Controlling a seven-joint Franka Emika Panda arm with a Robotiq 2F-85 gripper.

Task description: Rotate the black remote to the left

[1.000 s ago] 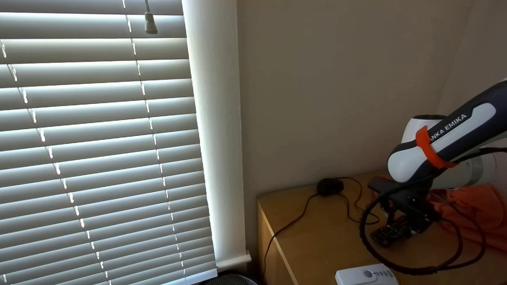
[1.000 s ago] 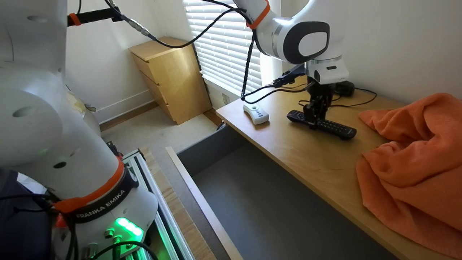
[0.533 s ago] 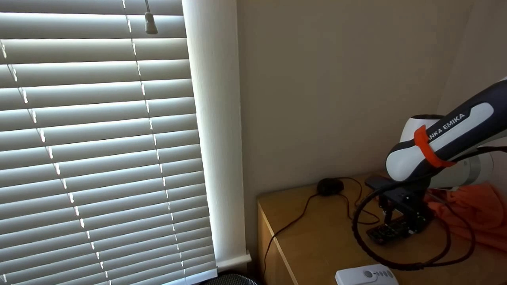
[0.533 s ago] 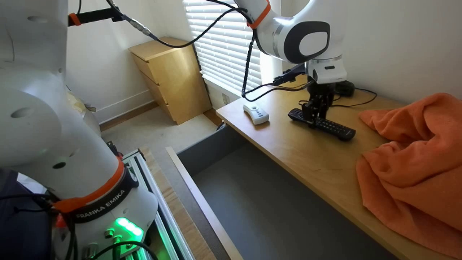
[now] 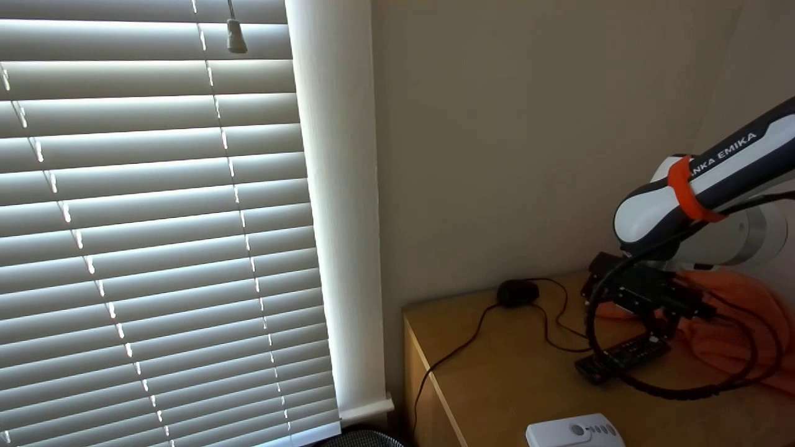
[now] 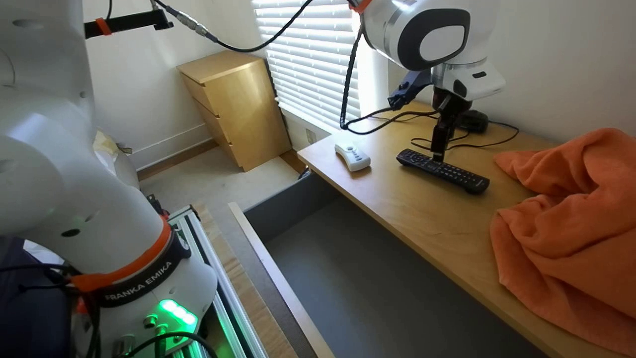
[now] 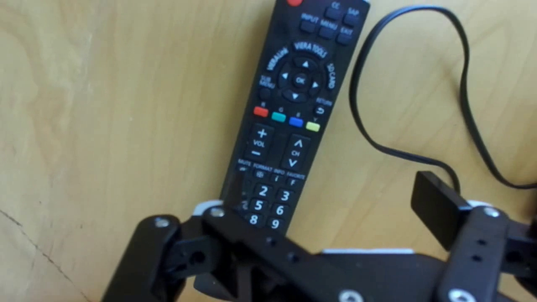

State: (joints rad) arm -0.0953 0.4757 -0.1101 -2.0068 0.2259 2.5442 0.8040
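The black remote (image 6: 459, 178) lies flat on the wooden desktop, slanting across it. In an exterior view a cable loop crosses in front of the remote (image 5: 592, 370). From the wrist view the remote (image 7: 289, 105) leans a little right of upright, red button at the top, its numbered lower end partly covered by the left finger. My gripper (image 7: 331, 180) stands open just above it. The left finger overlaps the remote's left edge; the right finger (image 7: 438, 209) is over bare wood beside it. Nothing is held. In an exterior view the gripper (image 6: 439, 149) hangs over the remote's middle.
A white box with grey buttons (image 6: 353, 156) sits near the desk's front corner. Behind are a small black round object (image 6: 472, 122) and its thin cable (image 7: 402, 153). Bunched orange cloth (image 6: 566, 219) covers one side. Below, a drawer (image 6: 276, 271) stands pulled out.
My jaws, earlier closed down around the remote, have opened, and the hand has risen and tilted away from it. The remote shifted very slightly before that and now rests still.
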